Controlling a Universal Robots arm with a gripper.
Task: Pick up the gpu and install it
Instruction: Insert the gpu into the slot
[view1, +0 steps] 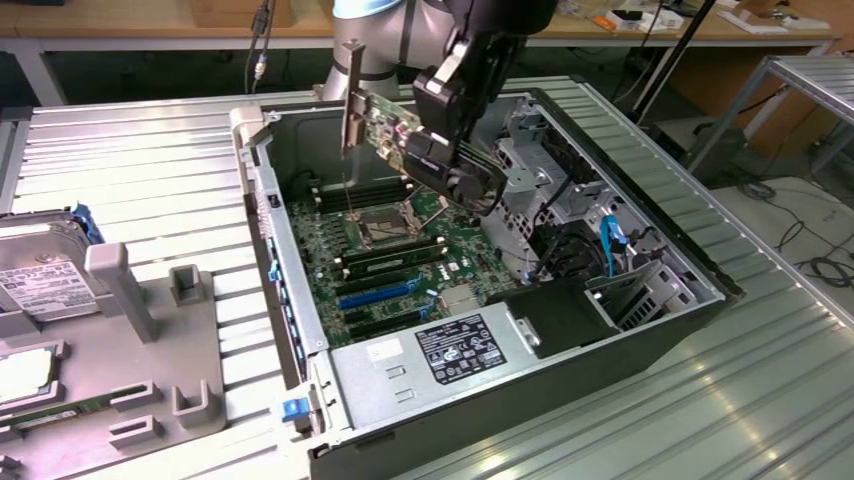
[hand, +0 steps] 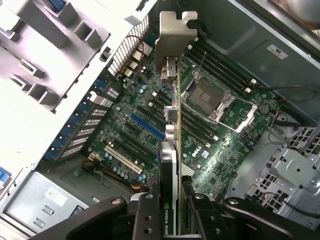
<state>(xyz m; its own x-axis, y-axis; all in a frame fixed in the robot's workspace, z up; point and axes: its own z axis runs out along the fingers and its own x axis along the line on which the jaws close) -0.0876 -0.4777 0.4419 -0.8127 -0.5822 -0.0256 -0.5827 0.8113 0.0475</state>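
My gripper (view1: 430, 150) is shut on the gpu (view1: 384, 125), a thin green card with a silver bracket strip at one end. It hangs in the air, tilted, over the open computer case (view1: 287, 300), above the motherboard (view1: 387, 250). In the wrist view the gpu (hand: 172, 145) runs edge-on away from my gripper (hand: 176, 210), its silver bracket at the far end. Below it lie the motherboard (hand: 215, 150), with a blue slot (hand: 147, 126) and a white slot (hand: 122, 160). The card touches no slot.
A grey fixture tray (view1: 160, 300) at the exterior view's left holds a silver hard drive (view1: 40, 285) and a green memory stick (view1: 60, 410). Inside the case sit the power supply (view1: 454, 350), drive cage (view1: 534, 180) and black and blue cables (view1: 607, 240).
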